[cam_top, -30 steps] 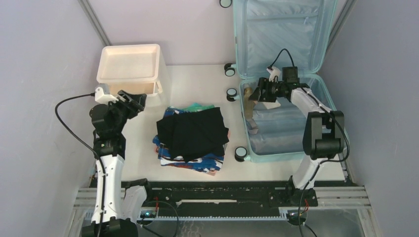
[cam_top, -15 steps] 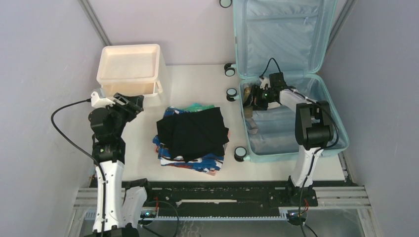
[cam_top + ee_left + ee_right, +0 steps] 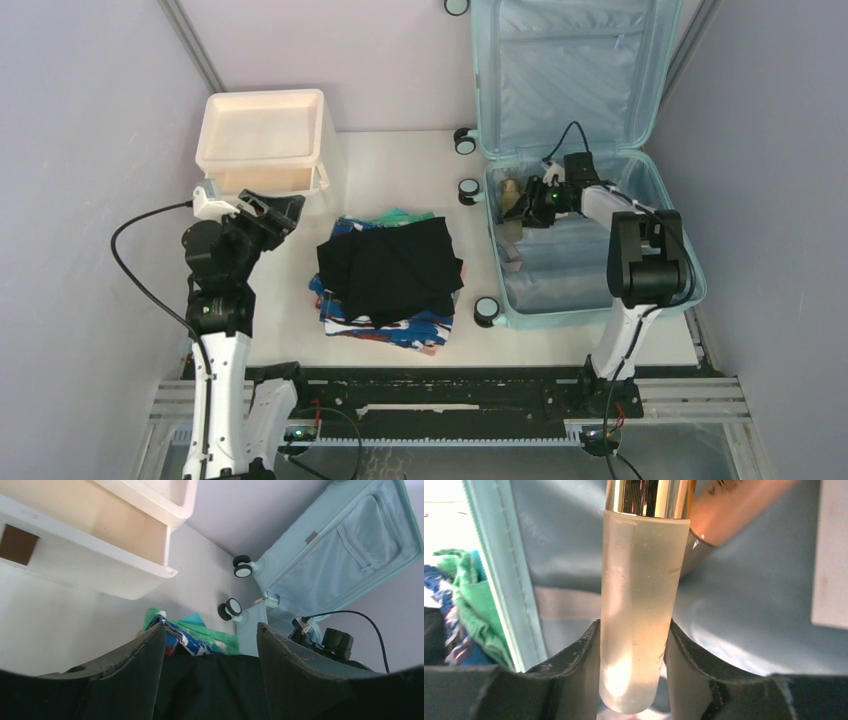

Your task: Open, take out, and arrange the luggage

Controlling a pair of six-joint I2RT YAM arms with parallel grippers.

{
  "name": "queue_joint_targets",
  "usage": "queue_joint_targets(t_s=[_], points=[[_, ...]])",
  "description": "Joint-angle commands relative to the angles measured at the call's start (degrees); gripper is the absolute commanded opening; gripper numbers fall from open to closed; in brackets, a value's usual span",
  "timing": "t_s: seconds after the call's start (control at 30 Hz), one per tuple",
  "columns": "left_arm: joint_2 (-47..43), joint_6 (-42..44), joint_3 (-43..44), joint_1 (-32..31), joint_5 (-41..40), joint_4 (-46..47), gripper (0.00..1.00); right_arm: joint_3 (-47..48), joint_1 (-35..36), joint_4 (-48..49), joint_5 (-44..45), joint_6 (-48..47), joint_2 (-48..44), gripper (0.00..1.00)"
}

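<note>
The right wrist view alone shows what the right gripper has: a frosted bottle with a gold cap lies on its side between its fingers. Both pads press its sides, so the jaws are closed about halfway on it. From the top view this is only a long tan shape at the gripper's tip. Past the bottle, to the gripper's right, lies a copper tube, tilted, and further right a white flat thing that I cannot name. To the gripper's left runs the aqua rim, with green and blue cloth beyond it.

The left wrist view shows the front of the drawer box above and left of the left gripper. The top view shows the top and the open drawer of that box.

The luggage is open. Its lid stands up against the back wall, light blue lining with a zipped pocket facing out. The lower shell lies flat under the right gripper, its lining rumpled. Black-and-white wheels stick out on the side towards the clothes. From the left gripper the luggage is ahead and to the right, well apart.

The left gripper's jaws stand wide apart with nothing between them. It hangs above the table, with the clothes just ahead of and below its fingertips.
</note>
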Motion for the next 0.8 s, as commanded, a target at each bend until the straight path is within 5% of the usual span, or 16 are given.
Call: queue_joint_targets(t_s=[0.0, 0.37, 0.77], points=[[0.4, -1.2, 4.9, -1.7, 2.2, 1.5, 0.72, -0.9, -4.2, 0.2, -10.0, -1.1, -9.2, 0.0], [0.0, 0.5, 6.1, -2.2, 0.0, 0.5, 0.73, -2.5, -6.6, -3.5, -24.8, -12.7, -22.1, 0.0], [0.1, 7.0, 12.9, -2.2, -20.1, -17.7, 0.74, 12.9, 17.2, -2.2, -18.6, -25.6, -26.4, 0.0]])
